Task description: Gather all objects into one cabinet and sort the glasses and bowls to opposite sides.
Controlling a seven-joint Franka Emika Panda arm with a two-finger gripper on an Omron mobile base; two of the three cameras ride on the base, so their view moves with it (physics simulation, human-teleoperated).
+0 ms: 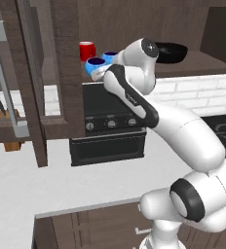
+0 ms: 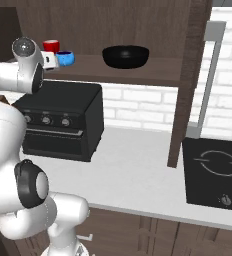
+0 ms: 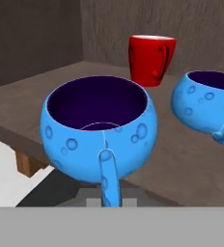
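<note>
Claw (image 3: 105,200) clenched on the handle of the bright blue dimpled mug (image 3: 100,128), centre frame; I'm holding it in front of the red cup (image 3: 151,59).

No legible text, label, brand name or number appears on any surface. The arm (image 1: 134,99) carries a small dark marking on its upper link, too blurred to read. The cooktop (image 2: 215,172) bears a pale circular burner outline, and the oven (image 1: 107,129) shows three unmarked round knobs.
</note>
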